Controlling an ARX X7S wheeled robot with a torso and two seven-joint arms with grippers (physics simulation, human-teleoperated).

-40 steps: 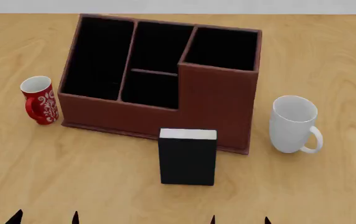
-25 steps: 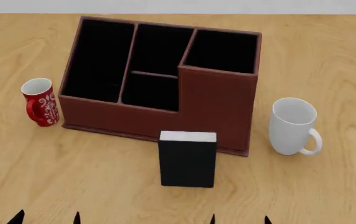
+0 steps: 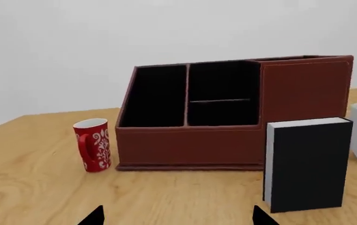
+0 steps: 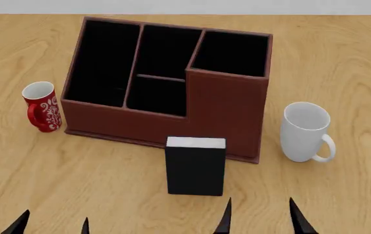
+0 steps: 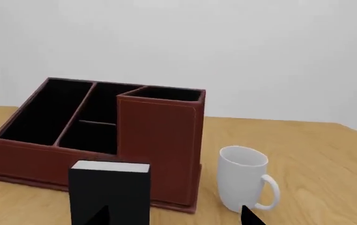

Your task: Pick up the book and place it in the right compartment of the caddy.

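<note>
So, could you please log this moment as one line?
black hardcover book: upright, ungrasped | reddish-brown leather-like caddy: right compartment empty | right gripper: open, near book | left gripper: open

You had open table (image 4: 341, 195) on both sides of the upright book (image 4: 196, 168). Behind it, the caddy (image 4: 228, 109) stood close. The white mug (image 4: 305, 131) crowded the right side; the red mug (image 4: 42, 106) sat well left.

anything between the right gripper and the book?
Nothing visible. The book stands upright on bare table just ahead of the right gripper, jaws open. The white mug sits off to the right, clear of the approach.
</note>
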